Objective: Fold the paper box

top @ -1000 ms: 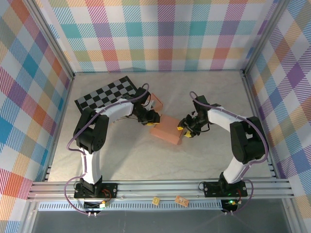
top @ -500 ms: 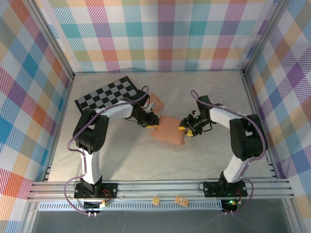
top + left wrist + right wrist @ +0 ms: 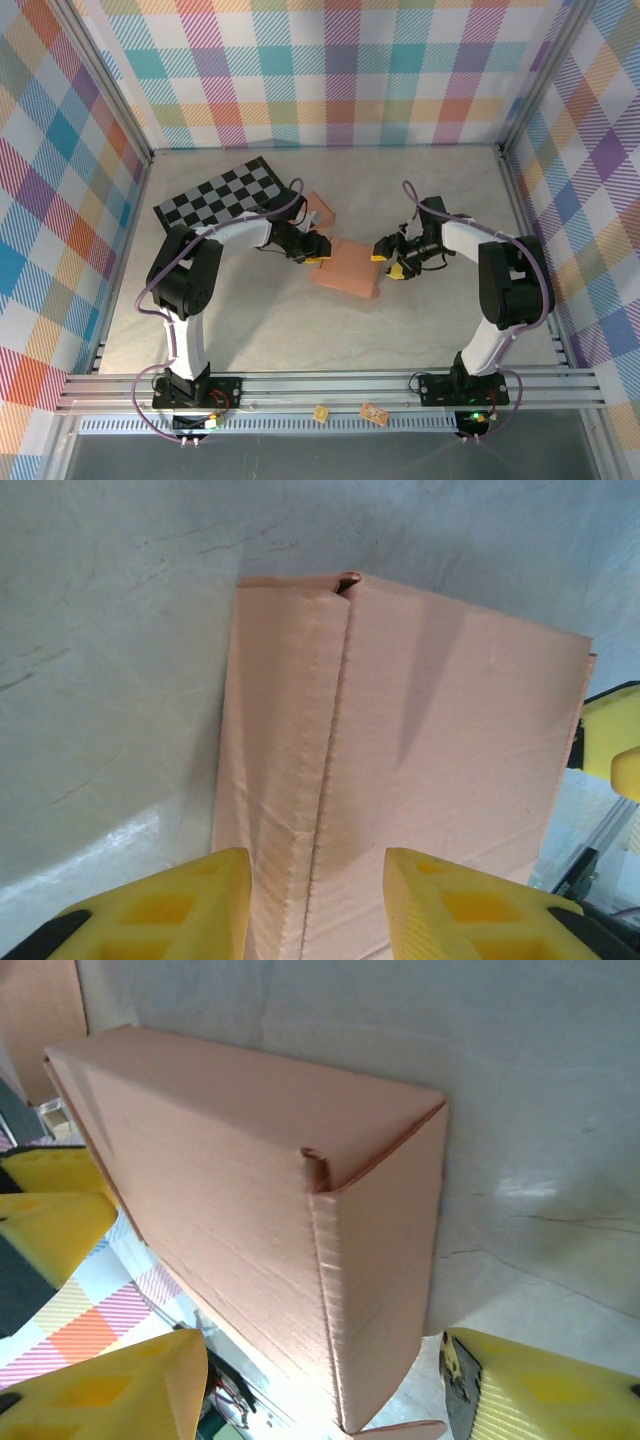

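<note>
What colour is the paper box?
Salmon pink, plain; the box shows best in the right wrist view.

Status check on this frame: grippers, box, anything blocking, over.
Left gripper straddles paper box seam, grip unclear. Right gripper open at box end. Box not fully closed, flat on table. Cardboard sheet behind, not blocking.

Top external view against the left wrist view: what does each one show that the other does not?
Top external: the checkerboard mat, a flat pink sheet beyond the left arm, and the plaid walls. Left wrist: close up, a fold line running along the paper box, gapped at its far end. Both: the box, the left gripper over its edge, the right gripper beside it.
</note>
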